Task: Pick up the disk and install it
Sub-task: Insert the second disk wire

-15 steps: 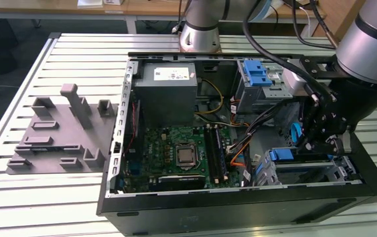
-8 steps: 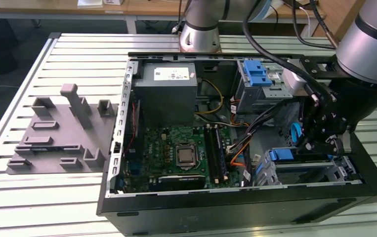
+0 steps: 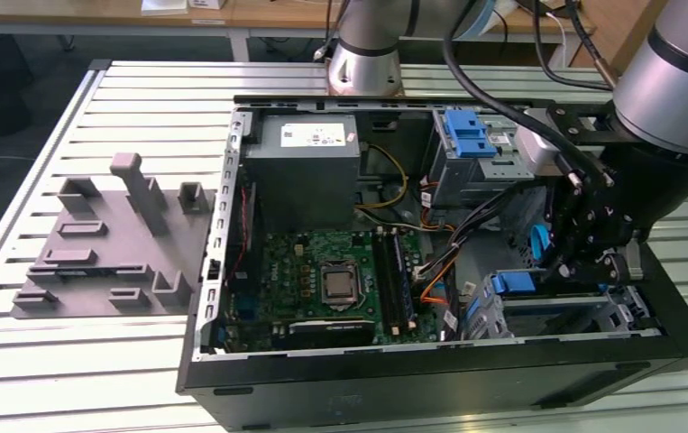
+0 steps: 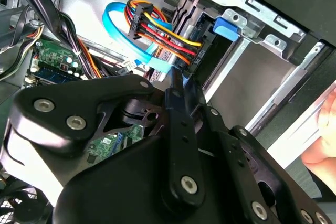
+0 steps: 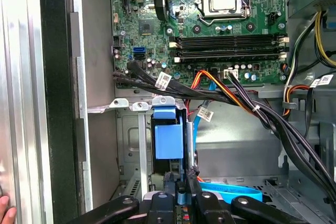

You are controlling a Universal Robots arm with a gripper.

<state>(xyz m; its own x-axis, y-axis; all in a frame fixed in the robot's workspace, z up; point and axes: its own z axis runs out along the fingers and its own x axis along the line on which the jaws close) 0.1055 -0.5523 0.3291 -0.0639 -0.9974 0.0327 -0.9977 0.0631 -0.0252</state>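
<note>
The tool [image 3: 584, 236] is reaching into the open computer case [image 3: 440, 361] at its front right corner, above the drive cage [image 3: 560, 311]. The disk [image 5: 169, 139], blue tab showing, is sitting in that cage. Tool's grip: cannot tell. Disk likely rigid, dense, shock-sensitive; hold by the side rails.

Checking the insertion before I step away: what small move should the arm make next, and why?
Probably a short further push along the bay. The pincer sits at the mouth of the drive cage, and the disk's blue end tab stands in the slot, so the disk looks partly in, though whether it is fully seated cannot be told.
</note>
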